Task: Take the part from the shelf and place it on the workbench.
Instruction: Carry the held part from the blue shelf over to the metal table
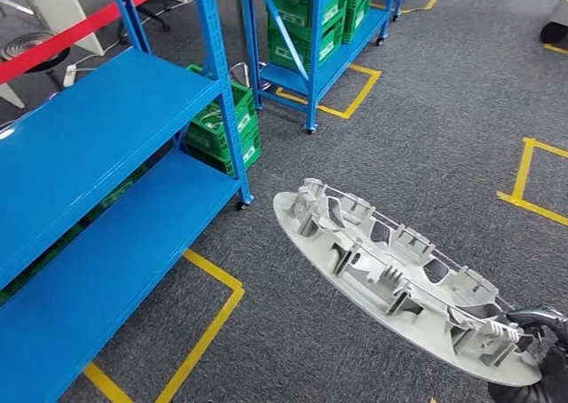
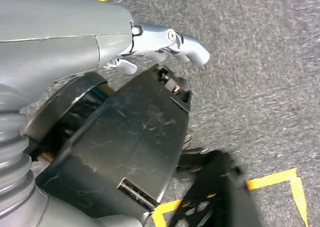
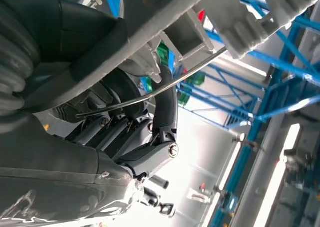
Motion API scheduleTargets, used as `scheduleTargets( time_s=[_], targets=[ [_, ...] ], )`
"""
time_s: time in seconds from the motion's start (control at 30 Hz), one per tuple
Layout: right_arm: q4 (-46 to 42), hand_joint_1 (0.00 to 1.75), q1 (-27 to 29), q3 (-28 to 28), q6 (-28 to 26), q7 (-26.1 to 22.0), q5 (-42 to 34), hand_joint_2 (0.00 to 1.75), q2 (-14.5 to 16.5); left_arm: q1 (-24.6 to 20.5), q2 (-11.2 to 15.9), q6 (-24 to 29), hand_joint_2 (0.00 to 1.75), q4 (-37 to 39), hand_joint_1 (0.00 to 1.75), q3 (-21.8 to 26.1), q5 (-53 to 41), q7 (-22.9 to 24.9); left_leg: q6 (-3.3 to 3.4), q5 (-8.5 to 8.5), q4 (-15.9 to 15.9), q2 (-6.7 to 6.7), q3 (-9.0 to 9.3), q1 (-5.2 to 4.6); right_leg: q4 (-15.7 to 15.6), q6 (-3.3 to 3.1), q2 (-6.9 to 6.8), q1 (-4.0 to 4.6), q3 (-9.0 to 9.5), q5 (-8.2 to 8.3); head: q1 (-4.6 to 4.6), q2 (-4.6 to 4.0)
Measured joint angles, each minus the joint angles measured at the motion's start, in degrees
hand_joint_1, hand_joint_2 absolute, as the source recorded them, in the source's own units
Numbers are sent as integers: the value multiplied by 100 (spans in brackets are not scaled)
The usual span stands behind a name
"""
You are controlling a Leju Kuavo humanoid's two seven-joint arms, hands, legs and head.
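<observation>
The part is a long grey oval casting with ribs and pockets on its upper face. It hangs tilted over the carpet, its far end pointing toward the blue shelf. My right hand grips its near end at the lower right of the head view. In the right wrist view the dark fingers curl around the part's edge. My left hand hangs over the grey floor in the left wrist view, fingers apart and holding nothing.
The blue shelf has two bare boards on the left. Green crates sit behind its corner post and on a second blue rack farther back. Yellow tape marks squares on the grey carpet. A red barrier runs at the upper left.
</observation>
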Motion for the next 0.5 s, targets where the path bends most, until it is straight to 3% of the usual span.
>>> scheduleTargets(
  time_s=[0.07, 0.1, 0.17, 0.2, 0.27, 0.3, 0.33, 0.37, 0.43, 0.5],
  targets=[
    [-34, 175, 33, -12, -4, -25, -13, 175, 19, -36, 19, 27, 175, 65, 0, -75, 40, -23, -70, 47, 41, 71, -33, 40, -146, -127, 89, 37, -17, -44, -8, -1],
    [-46, 175, 51, -16, -8, -30, -19, 175, 27, -49, 24, 32, 175, 91, 0, -108, 51, -31, -111, -3, 86, -9, -62, 67, -138, -182, 146, 46, -62, -8, -7, -1],
    [-58, 175, 64, -22, -10, -34, -22, 175, 39, -60, 34, 35, 175, 133, 0, -152, 56, -40, -178, -341, 462, -318, -215, 99, -136, -291, 257, 47, -144, 81, -13, -1],
    [-61, 175, 64, -23, -11, -36, -24, 175, 45, -61, 40, 35, 175, 153, 0, -165, 61, -43, -192, -591, 828, -472, -353, 106, -132, -324, 319, 54, -186, 126, -17, -1],
    [-62, 175, 66, -24, -11, -43, -27, 175, 55, -67, 56, 39, 175, 196, 0, -193, 93, -44, -189, -922, 1554, -584, -605, 105, -117, -354, 465, 73, -271, 212, -16, 0],
    [-62, 175, 69, -25, -11, -48, -28, 175, 58, -76, 63, 43, 175, 217, 0, -211, 120, -44, -178, -925, 1705, -600, -635, 104, -104, -357, 543, 81, -319, 246, -15, 0],
    [-62, 175, 72, -26, -11, -55, -27, 175, 62, -87, 70, 48, 175, 239, 0, -232, 148, -45, -163, -814, 1632, -609, -563, 103, -88, -355, 620, 86, -362, 271, -13, 0],
    [-63, 175, 73, -27, -12, -63, -25, 175, 67, -99, 78, 56, 175, 257, 0, -252, 168, -45, -146, -631, 1357, -640, -395, 104, -72, -348, 696, 88, -396, 289, -13, 0],
    [-65, 175, 69, -29, -16, -84, -20, 175, 79, -119, 90, 81, 175, 292, 0, -288, 206, -45, -111, -325, 609, -842, 29, 120, -27, -323, 837, 89, -466, 309, -14, -1],
    [-76, 175, 71, -34, -25, -111, -13, 175, 89, -142, 103, 157, 175, 337, 0, -350, 309, -35, -93, -272, 167, -1003, 256, 138, 29, -275, 963, 92, -552, 333, -12, -1]
  ],
)
